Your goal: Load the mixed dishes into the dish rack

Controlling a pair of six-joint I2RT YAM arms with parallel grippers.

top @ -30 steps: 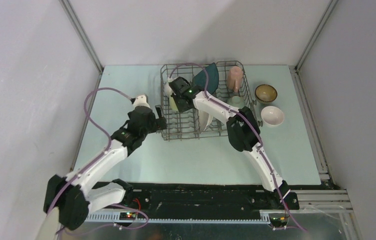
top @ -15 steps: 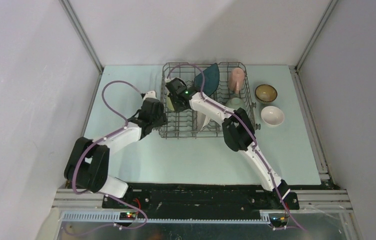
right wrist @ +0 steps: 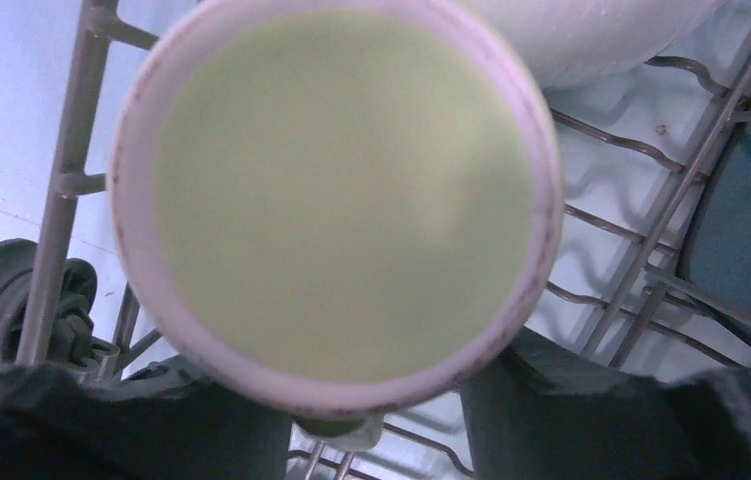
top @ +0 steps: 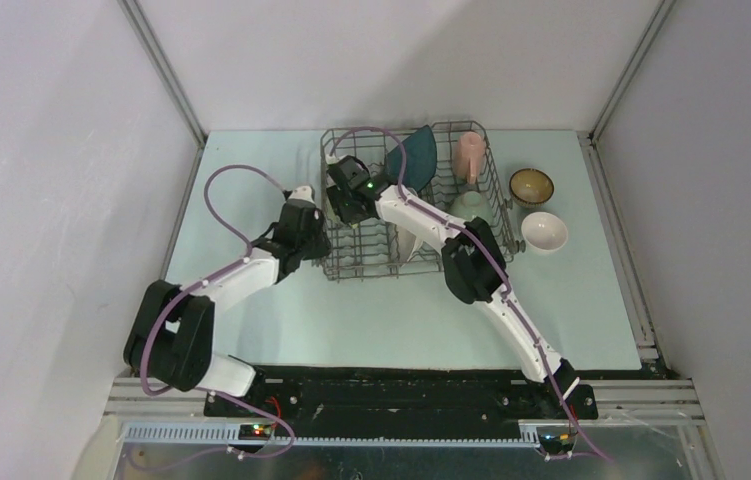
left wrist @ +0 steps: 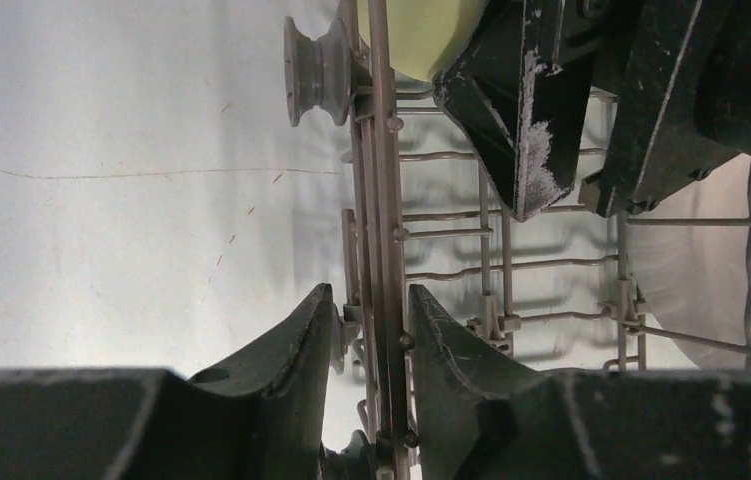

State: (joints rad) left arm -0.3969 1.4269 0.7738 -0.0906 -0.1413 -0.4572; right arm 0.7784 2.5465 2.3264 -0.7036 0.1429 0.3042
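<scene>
Right arm: stretched across the dish rack (top: 376, 262) to its far left corner.
Right gripper (right wrist: 376, 405): letting go of the yellow-green mug (right wrist: 341, 190).
Mug: inside the rack by the left wall (open rim faces the wrist camera, long axis along the fingers).
Left gripper (left wrist: 369, 330): slightly open around the rack's left wall wire.
Rack: middle of the table's (top: 251, 180) far edge.

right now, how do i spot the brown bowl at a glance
Find the big grey wire dish rack at the far middle of the table. Two bowls sit on the table just right of it. The brown bowl is the farther one, dark where the nearer white bowl is pale.
</scene>
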